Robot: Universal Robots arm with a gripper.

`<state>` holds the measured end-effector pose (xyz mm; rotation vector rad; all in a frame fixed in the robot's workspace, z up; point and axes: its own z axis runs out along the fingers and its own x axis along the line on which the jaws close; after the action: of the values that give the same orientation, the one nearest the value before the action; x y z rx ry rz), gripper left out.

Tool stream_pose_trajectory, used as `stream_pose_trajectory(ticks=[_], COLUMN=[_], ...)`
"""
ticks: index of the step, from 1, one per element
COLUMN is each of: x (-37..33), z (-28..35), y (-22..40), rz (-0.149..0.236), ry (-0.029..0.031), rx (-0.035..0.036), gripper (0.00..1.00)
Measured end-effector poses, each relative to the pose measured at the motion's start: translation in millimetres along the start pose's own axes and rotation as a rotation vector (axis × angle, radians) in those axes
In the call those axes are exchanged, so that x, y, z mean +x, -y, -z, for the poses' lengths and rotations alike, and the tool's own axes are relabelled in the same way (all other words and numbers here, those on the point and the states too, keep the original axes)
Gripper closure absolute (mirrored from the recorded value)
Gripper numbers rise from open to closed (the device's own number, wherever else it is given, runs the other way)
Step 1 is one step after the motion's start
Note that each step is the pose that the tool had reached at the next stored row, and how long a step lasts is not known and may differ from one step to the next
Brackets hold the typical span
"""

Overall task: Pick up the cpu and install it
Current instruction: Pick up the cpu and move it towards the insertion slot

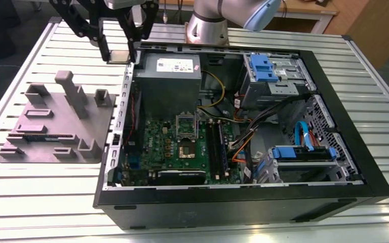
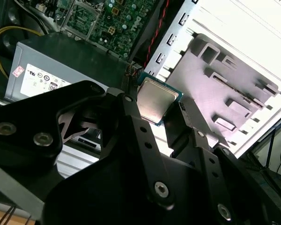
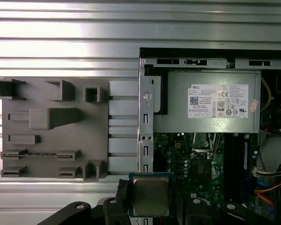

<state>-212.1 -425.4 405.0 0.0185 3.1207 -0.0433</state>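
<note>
Well, starting at the exterior view's left, one grey moulded tray [image 1: 52,126] lies on the slatted table [image 1: 39,202]. A bare strip of slats separates it from the one open computer case [image 1: 248,202]. Above that case's left wall, near its far corner and beside the one grey box [image 1: 168,81], the jaws are clenched on the single cpu [image 1: 119,56] [image 2: 157,101] [image 3: 151,196], pinching two opposite edges. It is square, with no long axis, and its metal top faces the wrist cameras. The one socket [image 1: 186,150] sits well apart, mid-board.
</note>
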Motion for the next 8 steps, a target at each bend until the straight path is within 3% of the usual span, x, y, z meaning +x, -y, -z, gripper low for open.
stream_pose_trajectory(ticks=[8], x=[-1.3], z=[0.0], y=[-0.1], rz=[0.000], ry=[-0.0001], rx=[0.0001], gripper=[0.53])
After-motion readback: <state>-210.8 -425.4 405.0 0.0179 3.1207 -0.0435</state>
